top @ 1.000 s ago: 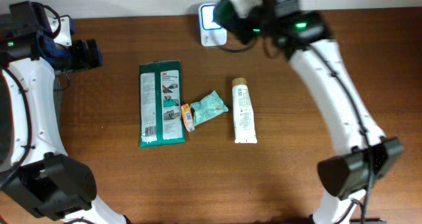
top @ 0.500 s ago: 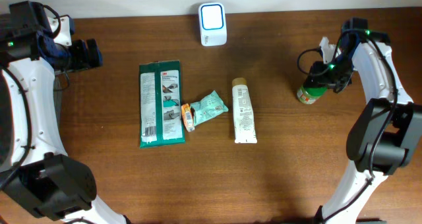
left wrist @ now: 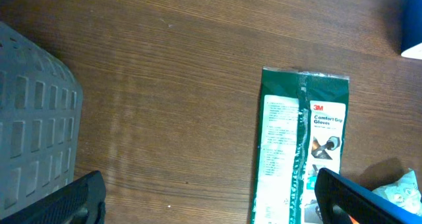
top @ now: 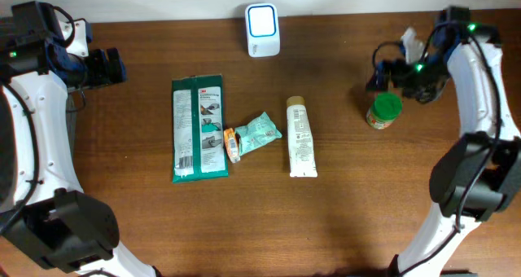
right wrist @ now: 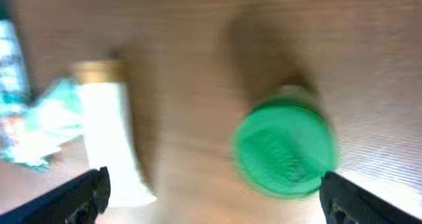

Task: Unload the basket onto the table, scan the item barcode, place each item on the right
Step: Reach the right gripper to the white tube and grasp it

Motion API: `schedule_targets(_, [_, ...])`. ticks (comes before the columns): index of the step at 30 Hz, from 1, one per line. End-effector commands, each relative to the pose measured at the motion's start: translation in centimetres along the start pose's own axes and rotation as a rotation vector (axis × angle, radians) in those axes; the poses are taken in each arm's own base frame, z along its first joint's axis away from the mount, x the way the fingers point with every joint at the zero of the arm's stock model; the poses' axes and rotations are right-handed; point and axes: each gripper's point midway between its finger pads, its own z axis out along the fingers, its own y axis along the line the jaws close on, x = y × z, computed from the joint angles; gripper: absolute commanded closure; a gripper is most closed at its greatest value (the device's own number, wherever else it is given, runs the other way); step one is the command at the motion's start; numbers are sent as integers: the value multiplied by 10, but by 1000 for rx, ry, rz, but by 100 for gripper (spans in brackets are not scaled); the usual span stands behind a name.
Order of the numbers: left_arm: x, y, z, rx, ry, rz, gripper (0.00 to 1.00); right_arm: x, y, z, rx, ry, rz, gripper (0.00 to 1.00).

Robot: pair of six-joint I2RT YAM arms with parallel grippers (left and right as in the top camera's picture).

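A jar with a green lid (top: 383, 111) stands upright on the table at the right, free of any grip. My right gripper (top: 383, 73) hovers open just behind and above it; in the blurred right wrist view the green lid (right wrist: 283, 148) lies close to the right finger, with my right gripper (right wrist: 214, 204) wide around bare wood. The white scanner (top: 263, 19) sits at the back centre. My left gripper (top: 110, 68) rests open at the far left; in its wrist view my left gripper (left wrist: 211, 204) holds nothing.
A green 3M pack (top: 199, 129), a small orange item (top: 232, 144), a teal packet (top: 260, 132) and a white tube (top: 301, 137) lie mid-table. A grey ribbed object (left wrist: 33, 125) fills the left edge of the left wrist view.
The right arm carried the green-lidded jar from the scanner to the table's right side, set it down, opened and drew back. The left arm stayed still.
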Motion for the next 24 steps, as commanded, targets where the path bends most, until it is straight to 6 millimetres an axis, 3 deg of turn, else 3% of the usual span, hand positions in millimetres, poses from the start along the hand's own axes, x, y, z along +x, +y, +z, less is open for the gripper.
schedule_targets(1, [-3,0,-4,-5,-13,17,1,2,61,-24,-143,-16,66,2])
schedule_targets(4, [-3,0,-4,-5,-13,17,1,22,88,9,-159,76,-8,3])
schedule_targets(7, [-3,0,-4,-5,-13,17,1,51,107,56,-170,174,-59,23])
schedule_targets(10, [-3,0,-4,-5,-13,17,1,82,109,97,-173,250,-76,25])
schedule_targets(13, [-3,0,-4,-5,-13,17,1,101,105,126,-191,266,-81,26])
schedule_targets(16, [-3,0,-4,-4,-13,17,1,113,104,148,-202,263,-74,32])
schedule_targets(21, [-3,0,-4,-4,-13,17,1,113,101,161,-203,232,-61,36])
schedule_targets(24, [-3,0,-4,-5,-13,17,1,125,102,175,-198,274,-37,40])
